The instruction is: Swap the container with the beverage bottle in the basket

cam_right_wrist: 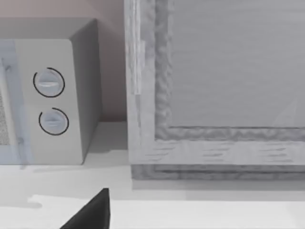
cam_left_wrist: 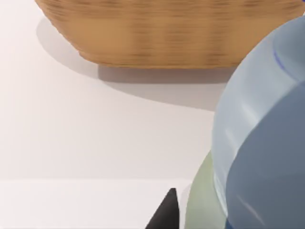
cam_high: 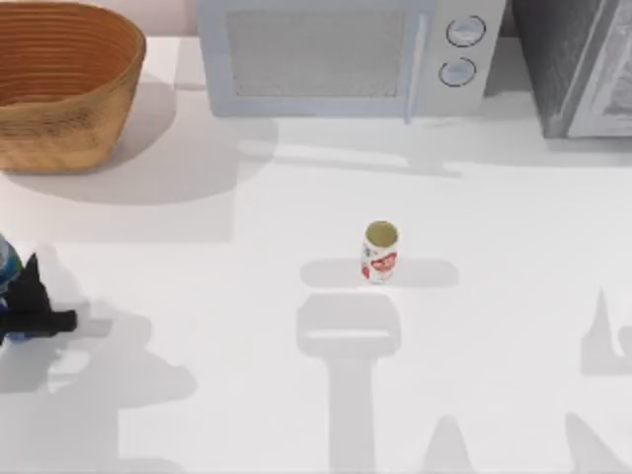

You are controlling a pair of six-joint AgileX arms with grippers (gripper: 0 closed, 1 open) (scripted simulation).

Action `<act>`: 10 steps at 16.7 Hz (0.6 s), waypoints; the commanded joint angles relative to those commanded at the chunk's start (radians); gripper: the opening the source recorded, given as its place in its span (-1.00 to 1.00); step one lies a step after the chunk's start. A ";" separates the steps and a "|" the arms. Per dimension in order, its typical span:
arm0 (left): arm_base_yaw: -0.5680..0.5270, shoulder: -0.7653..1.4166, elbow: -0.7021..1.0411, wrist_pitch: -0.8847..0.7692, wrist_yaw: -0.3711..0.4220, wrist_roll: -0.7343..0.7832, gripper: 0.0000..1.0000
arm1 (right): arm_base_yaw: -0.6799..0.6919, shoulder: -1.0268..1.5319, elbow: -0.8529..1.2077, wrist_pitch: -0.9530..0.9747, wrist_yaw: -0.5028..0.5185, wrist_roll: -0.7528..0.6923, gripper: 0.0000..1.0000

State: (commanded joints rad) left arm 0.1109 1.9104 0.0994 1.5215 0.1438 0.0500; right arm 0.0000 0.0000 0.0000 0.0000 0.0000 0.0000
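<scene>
Beverage bottle (cam_high: 6, 265), cut off, meets left end effector (cam_high: 35, 311).

We see the beverage bottle (cam_high: 8, 267) cut off at the table's left edge; the basket (cam_high: 61, 84) rim is cropped too.

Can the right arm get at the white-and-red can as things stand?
Probably yes. The white-and-red can stands upright and alone mid-table with bare surface all round it; the left gripper and blue-labelled bottle are far off at the table's left edge.
</scene>
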 joint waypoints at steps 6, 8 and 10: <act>0.005 -0.003 0.003 -0.011 -0.003 0.000 -1.00 | 0.000 0.000 0.000 0.000 0.000 0.000 1.00; 0.029 -0.027 0.035 -0.061 -0.014 -0.003 -1.00 | 0.000 0.000 0.000 0.000 0.000 0.000 1.00; 0.065 -0.073 0.098 -0.138 -0.030 -0.006 -1.00 | 0.000 0.000 0.000 0.000 0.000 0.000 1.00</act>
State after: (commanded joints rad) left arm 0.1758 1.8375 0.1975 1.3832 0.1141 0.0444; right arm 0.0000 0.0000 0.0000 0.0000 0.0000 0.0000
